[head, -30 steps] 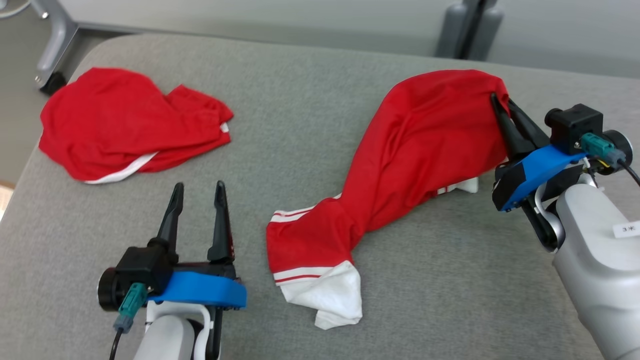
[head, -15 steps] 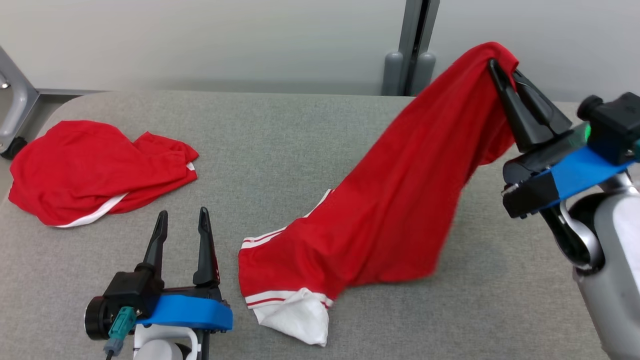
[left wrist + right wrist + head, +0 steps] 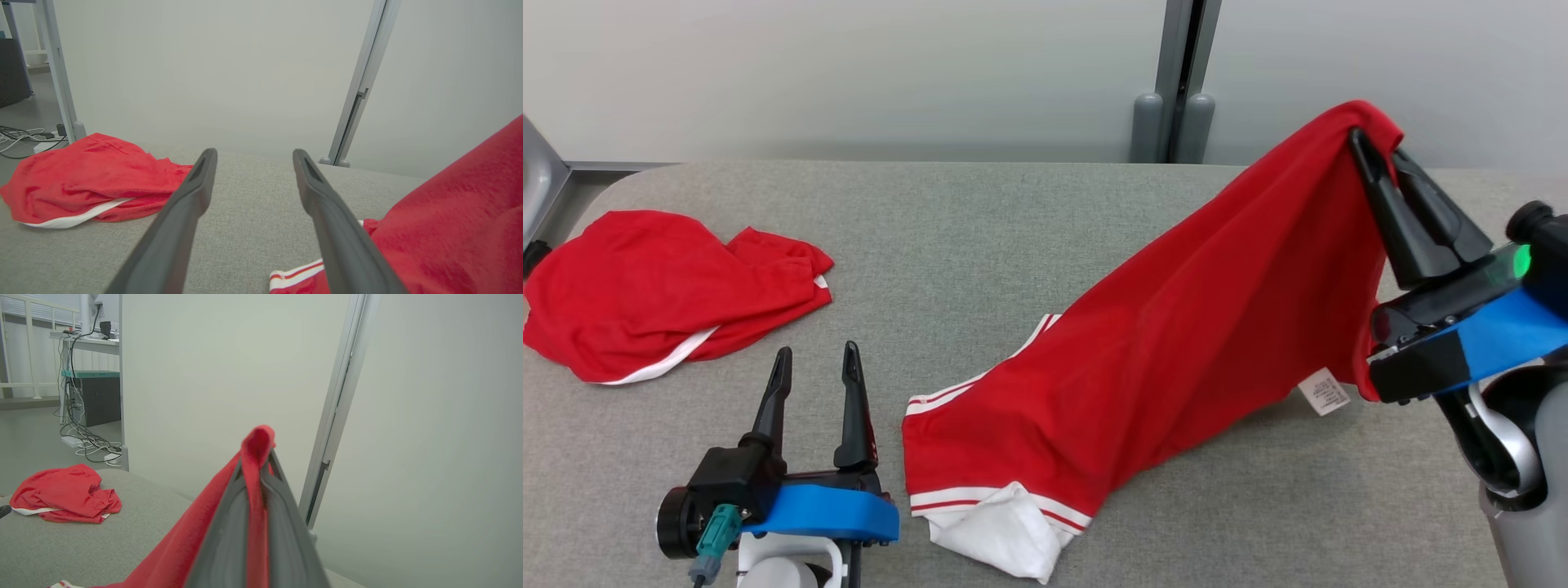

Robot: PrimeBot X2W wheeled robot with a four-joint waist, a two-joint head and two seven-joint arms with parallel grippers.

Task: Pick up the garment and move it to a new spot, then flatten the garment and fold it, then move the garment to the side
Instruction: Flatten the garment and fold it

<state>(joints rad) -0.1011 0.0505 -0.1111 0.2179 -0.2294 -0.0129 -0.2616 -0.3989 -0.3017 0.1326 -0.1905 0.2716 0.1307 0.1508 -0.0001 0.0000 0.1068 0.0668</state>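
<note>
In the head view the right end effector (image 3: 1376, 145) is closed on the top fold of the garment (image 3: 1176, 327). It holds this fold higher above the desk (image 3: 1013, 229) than one second before, near the right edge, although the camera has also tilted up. The cloth hangs stretched down toward the front edge, where its striped end still lies, and a white label (image 3: 1323, 392) is now uncovered. The left end effector (image 3: 817, 351) waits wide and empty near the front left corner. A crumpled red cloth (image 3: 654, 286) lies at the left edge. In the left wrist view the spread fingers (image 3: 196, 192) point over bare desk. In the right wrist view the garment (image 3: 192, 539) is pinched between the closed fingers. I judge that the pick-up is nearly done and that letting go of the garment comes next.
</note>
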